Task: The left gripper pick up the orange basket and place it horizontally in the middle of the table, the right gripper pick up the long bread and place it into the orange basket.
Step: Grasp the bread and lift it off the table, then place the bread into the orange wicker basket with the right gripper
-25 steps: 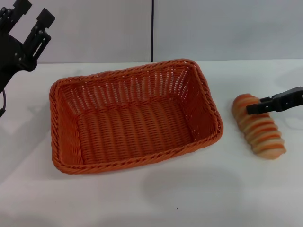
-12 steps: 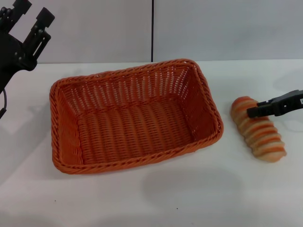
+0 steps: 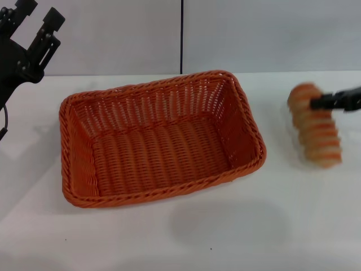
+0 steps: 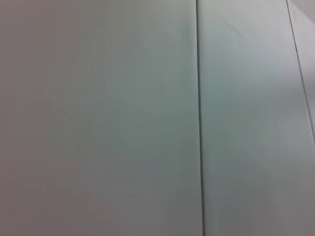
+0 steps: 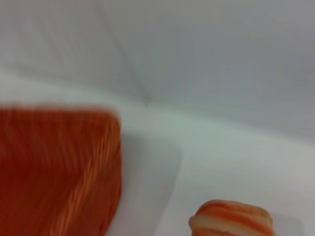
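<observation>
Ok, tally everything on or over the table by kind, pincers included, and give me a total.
Baskets: 1, the orange basket.
Breads: 1, the long bread, held in the right pincer.
Pincers: 2, counting the left pincer, raised at far left.
Total: 4.

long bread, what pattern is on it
The long bread has orange-brown and cream stripes running across it, clearest in the head view.

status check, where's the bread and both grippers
Right gripper shut on long bread, lifted right of orange basket. Left gripper open, parked far left. Basket empty, path clear.
</observation>
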You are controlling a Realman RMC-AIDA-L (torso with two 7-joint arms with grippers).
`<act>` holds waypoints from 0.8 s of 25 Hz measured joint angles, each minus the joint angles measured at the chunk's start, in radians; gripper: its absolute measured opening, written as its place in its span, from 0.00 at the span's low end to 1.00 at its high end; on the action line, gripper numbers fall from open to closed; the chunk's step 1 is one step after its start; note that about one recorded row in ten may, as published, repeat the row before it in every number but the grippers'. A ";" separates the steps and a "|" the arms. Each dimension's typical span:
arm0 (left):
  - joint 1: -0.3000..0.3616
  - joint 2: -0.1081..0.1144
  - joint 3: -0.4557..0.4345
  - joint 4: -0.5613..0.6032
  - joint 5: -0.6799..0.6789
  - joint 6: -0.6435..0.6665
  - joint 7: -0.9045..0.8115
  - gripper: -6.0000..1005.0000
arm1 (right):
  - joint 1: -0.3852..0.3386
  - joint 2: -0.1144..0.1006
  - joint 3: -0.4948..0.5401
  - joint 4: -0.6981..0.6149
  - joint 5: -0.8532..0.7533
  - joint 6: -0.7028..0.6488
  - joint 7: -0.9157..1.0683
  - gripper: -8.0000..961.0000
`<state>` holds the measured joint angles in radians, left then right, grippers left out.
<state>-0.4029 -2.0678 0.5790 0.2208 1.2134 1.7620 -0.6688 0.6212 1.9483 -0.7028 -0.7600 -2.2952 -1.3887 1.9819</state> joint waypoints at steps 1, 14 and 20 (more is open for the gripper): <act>0.001 0.000 0.000 0.000 0.000 0.000 0.000 0.57 | -0.020 0.000 0.006 -0.030 0.046 -0.005 -0.001 0.40; -0.005 0.000 -0.001 -0.001 -0.003 0.002 0.000 0.57 | -0.149 0.061 -0.002 -0.179 0.790 -0.034 -0.354 0.28; -0.002 0.000 -0.001 -0.002 -0.004 0.005 0.000 0.57 | -0.049 0.120 -0.063 -0.082 0.813 -0.044 -0.555 0.24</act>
<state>-0.4051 -2.0678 0.5782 0.2191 1.2090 1.7674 -0.6693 0.5722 2.0681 -0.7656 -0.8422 -1.4821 -1.4323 1.4268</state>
